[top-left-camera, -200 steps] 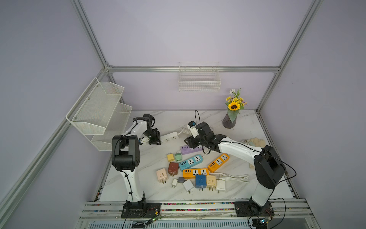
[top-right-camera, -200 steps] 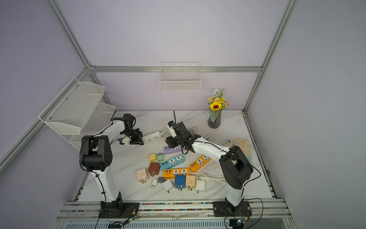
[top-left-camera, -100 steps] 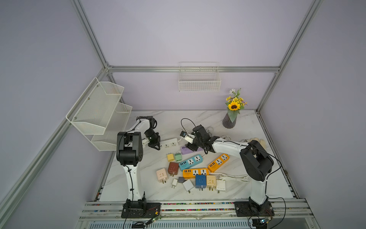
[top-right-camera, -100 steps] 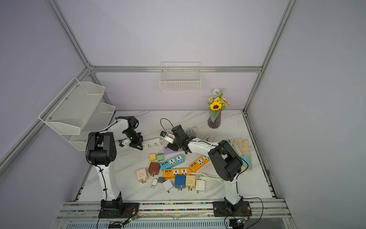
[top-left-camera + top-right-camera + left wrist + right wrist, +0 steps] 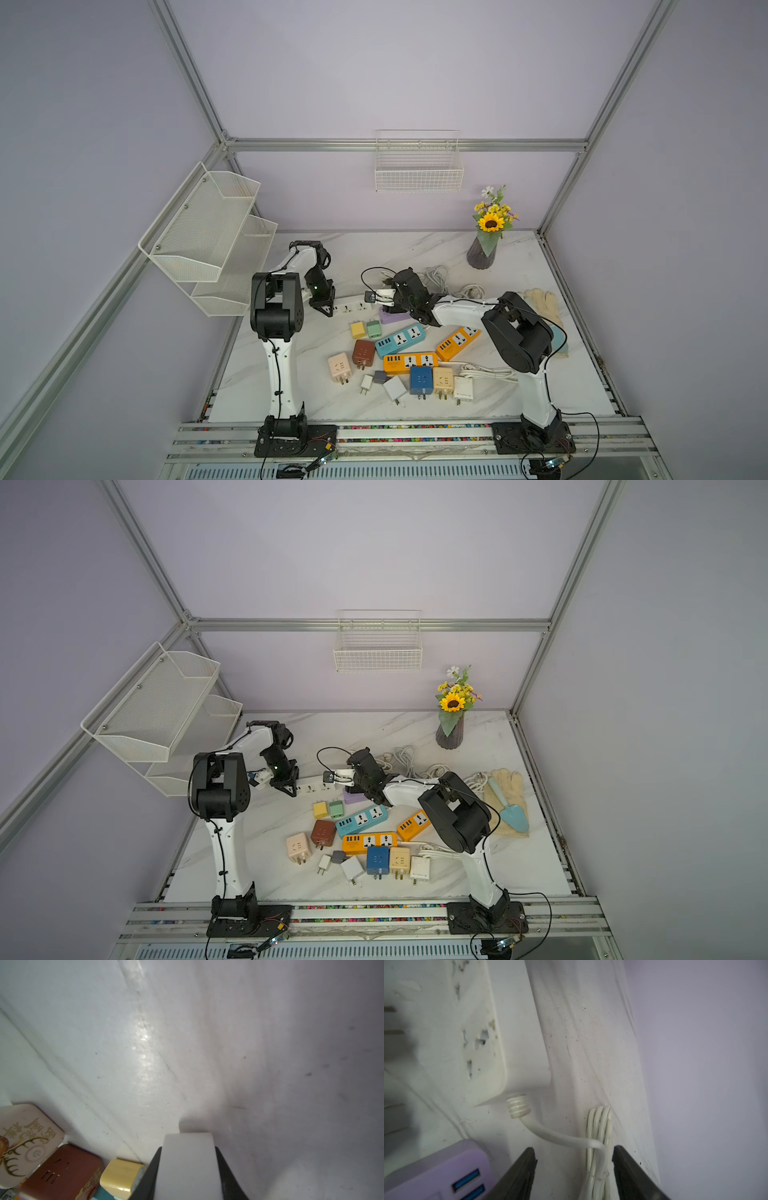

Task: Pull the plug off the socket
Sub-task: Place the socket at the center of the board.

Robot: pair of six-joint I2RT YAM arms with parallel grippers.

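Observation:
The socket is a white power strip (image 5: 351,307) (image 5: 316,788) lying on the marble table. My left gripper (image 5: 326,309) (image 5: 187,1147) is shut across its left end, which shows as a white block (image 5: 188,1167) between the black fingers. My right gripper (image 5: 388,309) (image 5: 573,1147) stands open just off the strip's right end (image 5: 483,1047). The strip's white cord (image 5: 556,1136) runs between the right gripper's fingers without being pinched. The outlets I can see are bare. The plug is out of view.
A purple strip (image 5: 392,318) (image 5: 436,1167) lies beside the right gripper. Teal and orange strips and several small adapters (image 5: 361,353) fill the front middle. Coiled white cable (image 5: 436,276), a vase (image 5: 482,253), a glove with a trowel (image 5: 509,808) and wire shelves (image 5: 208,232) ring the table.
The left gripper has drawn the white strip toward the front of the table. The right arm has swung left and its gripper now sits at the strip's cord end.

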